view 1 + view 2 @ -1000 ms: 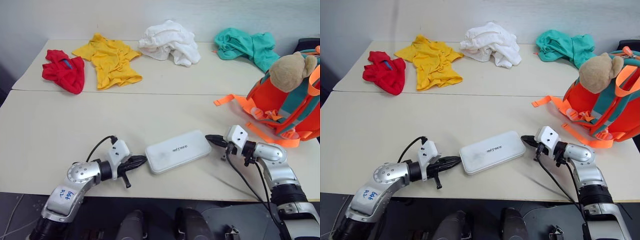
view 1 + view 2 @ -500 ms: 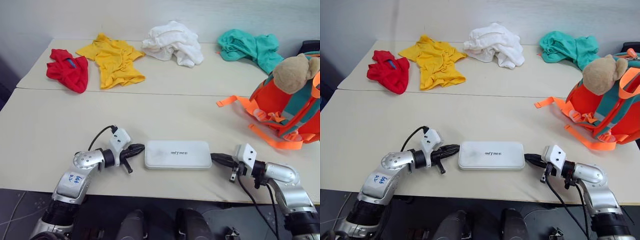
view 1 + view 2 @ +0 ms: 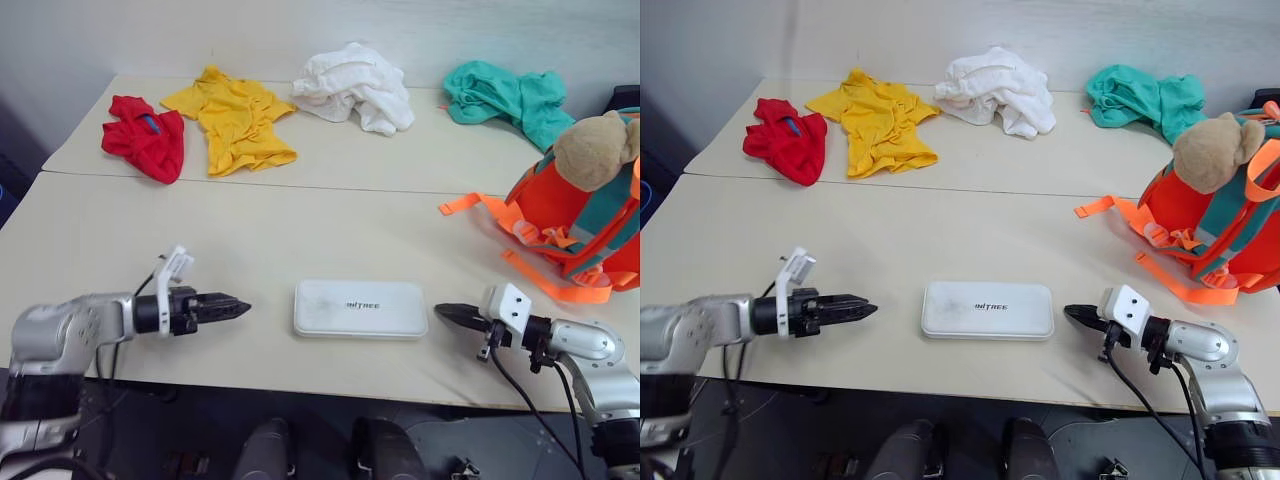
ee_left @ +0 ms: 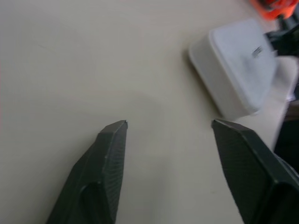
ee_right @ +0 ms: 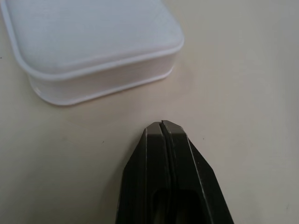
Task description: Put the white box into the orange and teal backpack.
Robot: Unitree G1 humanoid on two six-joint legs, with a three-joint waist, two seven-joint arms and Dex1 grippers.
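One white box (image 3: 361,308), flat on table (image 3: 300,215), backpack (image 3: 585,225) at its two o'clock. Looks rigid, light, slick; best pinched across short ends. Left gripper (image 4: 169,126) spread, empty; right gripper (image 5: 160,124) clenched, empty.

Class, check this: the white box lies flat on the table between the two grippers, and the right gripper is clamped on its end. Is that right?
Not quite. The white box does lie flat between the grippers, but the right gripper is shut and apart from the box's end, with bare table between, as the right wrist view shows.
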